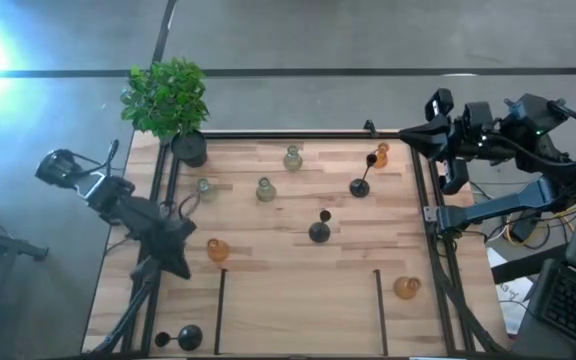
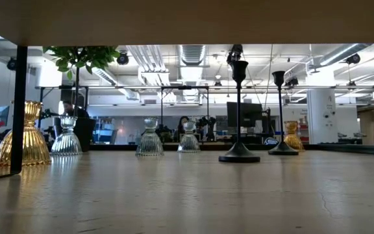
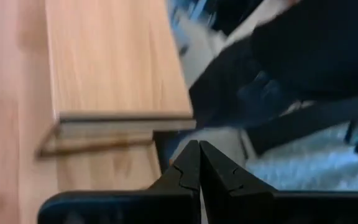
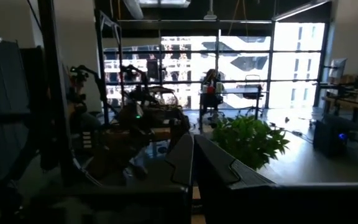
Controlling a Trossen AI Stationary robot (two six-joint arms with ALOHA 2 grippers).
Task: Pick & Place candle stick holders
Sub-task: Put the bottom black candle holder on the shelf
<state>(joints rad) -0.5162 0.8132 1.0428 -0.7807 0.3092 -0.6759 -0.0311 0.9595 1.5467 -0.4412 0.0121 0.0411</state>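
Candle stick holders scattered across the wooden table (image 1: 288, 290), none in either gripper. Three pale green-grey ones toward the far side: pale holder by the far edge (image 1: 293, 158), pale holder in the middle of the trio (image 1: 265, 189), pale holder nearest the plant (image 1: 204, 187). Amber ones at three spots: amber holder in the far right corner (image 1: 381, 153), amber holder on the left (image 1: 217, 249) just beside the left arm, amber holder near the right rail (image 1: 406, 288). Black ones with tall thin stems: black holder right of centre (image 1: 360, 186), its stem leaning in the overhead view toward the far-right amber one; black holder near the centre (image 1: 319, 231); black holder at the near left corner (image 1: 189, 337), outside the thin dark line marked on the boards. Seen level from the table top, all standing upright, bulbs down, well apart from one another. Potted plant (image 1: 168, 100) at the far left corner in a black pot. Left gripper (image 3: 199, 163) high over the table's left edge, fingers pressed together tip to tip, nothing between them. Right gripper (image 4: 194, 155) parked off the far right corner, above the frame rail, pointing across toward the plant, fingers likewise fully closed and holding nothing.
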